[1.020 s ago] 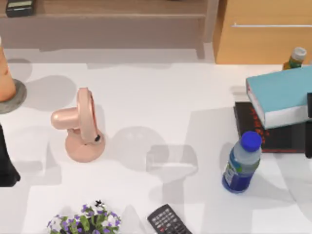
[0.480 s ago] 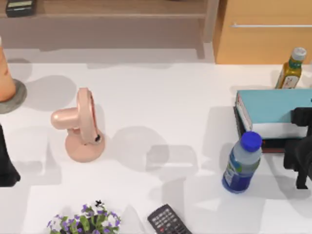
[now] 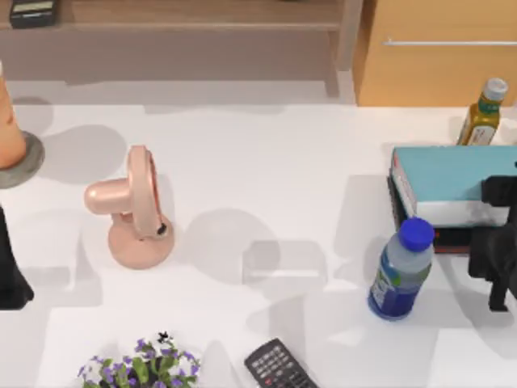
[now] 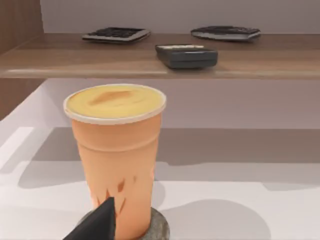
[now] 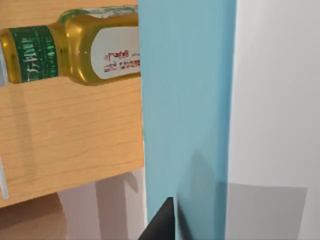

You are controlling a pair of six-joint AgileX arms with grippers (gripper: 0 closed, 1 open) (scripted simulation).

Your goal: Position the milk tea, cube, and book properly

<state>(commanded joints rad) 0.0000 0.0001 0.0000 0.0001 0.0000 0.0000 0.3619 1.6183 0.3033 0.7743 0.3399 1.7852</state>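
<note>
Teal book (image 3: pixel 452 174) is lying flat on the black book (image 3: pixel 452 236) at the desk's (image 3: pixel 266 162) right; whether the right claw (image 3: pixel 502 242) is gripping it, I cannot tell. Milk tea (image 4: pixel 116 155) is standing on a grey coaster (image 3: pixel 31 158) far left.

Book (image 3: pixel 448 173) atop black book (image 3: pixel 452 238), right; milk tea (image 3: pixel 8 129) far left.

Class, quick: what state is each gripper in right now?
Left gripper: by the milk tea; cannot be told.
Right gripper: at the book; cannot be told.
</note>
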